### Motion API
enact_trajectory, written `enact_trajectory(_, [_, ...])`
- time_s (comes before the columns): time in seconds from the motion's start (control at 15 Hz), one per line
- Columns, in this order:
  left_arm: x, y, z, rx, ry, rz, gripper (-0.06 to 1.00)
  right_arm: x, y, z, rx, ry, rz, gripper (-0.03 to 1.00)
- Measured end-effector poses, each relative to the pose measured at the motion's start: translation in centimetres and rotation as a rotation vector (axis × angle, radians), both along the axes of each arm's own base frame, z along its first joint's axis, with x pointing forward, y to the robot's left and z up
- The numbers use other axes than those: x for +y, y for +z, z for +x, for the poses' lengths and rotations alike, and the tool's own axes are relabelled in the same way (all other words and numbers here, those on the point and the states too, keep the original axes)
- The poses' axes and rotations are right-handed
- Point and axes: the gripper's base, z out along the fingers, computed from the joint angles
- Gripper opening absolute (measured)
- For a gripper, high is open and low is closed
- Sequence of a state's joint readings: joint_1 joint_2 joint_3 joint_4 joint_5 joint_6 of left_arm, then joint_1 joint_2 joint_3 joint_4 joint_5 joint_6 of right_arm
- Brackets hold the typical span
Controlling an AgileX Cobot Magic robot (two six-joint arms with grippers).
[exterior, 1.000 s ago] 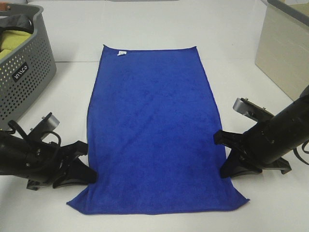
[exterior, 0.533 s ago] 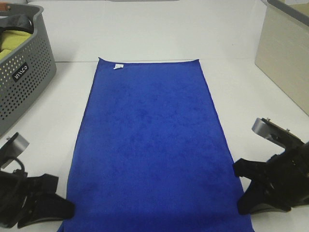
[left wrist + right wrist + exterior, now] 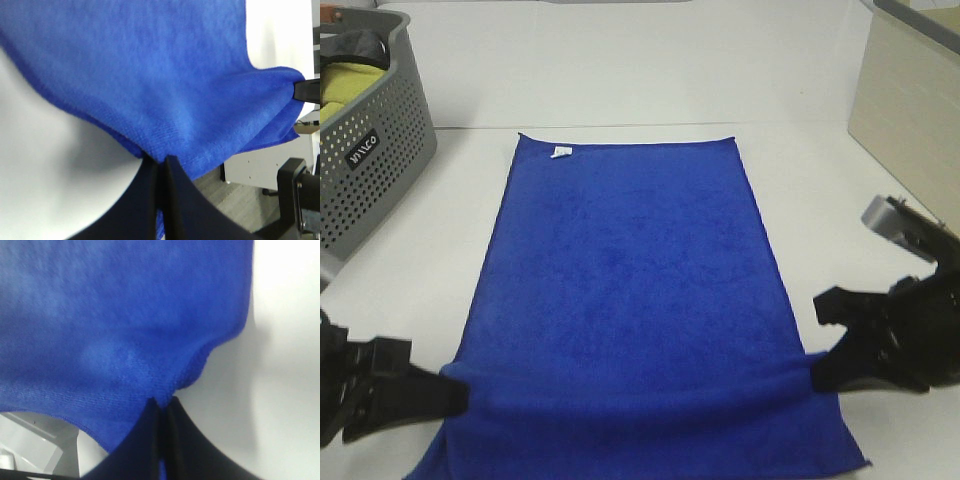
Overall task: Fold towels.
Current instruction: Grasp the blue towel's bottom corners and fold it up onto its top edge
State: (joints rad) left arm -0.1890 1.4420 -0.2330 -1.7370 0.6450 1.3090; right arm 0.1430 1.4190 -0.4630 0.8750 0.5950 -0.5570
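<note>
left hand [image 3: 460, 397] clamped, right hand [image 3: 815, 375] clamped, both arms low

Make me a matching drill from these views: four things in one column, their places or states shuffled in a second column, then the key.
Column one:
1. blue towel
2. grey basket
3. white tag
4. right end effector

Column two:
A. stands at the far left of the exterior high view, yellow-green cloth inside
B. shut on the towel's right edge near the near end
C. spread on the white table, with a raised ridge across its near end
D. sits by the towel's far left corner

Pairs: 1-C, 2-A, 3-D, 4-B
</note>
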Motion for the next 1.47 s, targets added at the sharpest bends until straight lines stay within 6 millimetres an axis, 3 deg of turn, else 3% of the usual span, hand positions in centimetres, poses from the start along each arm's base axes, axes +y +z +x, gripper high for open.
enact_trajectory(0.2, [-0.1, 2.7, 4.8, -0.156, 0.061, 0.052, 0.01, 0.5, 2.9, 5.1, -0.122, 0.01, -0.013, 0.0])
enact_trajectory(0.47, [-1.2, 5.3, 13.5, -0.258, 0.119, 0.086, 0.01, 1.6, 4.6, 14.8, -0.198, 0.029, -0.051, 0.0])
enact_trajectory(0.87, [-2.8, 4.9, 25.5, -0.337, 0.157, 0.131, 0.01, 3.4, 3.9, 27.4, -0.27, 0.039, -0.055, 0.0])
enact_trajectory(1.13, [-3.1, 3.4, 30.5, -0.393, 0.225, 0.168, 0.01, 3.5, 1.9, 32.8, -0.327, 0.038, -0.126, 0.0])
enact_trajectory(1.47, [-3.4, -0.6, 34.2, -0.412, 0.245, 0.213, 0.01, 3.6, -2.8, 35.3, -0.334, 0.026, -0.157, 0.0])
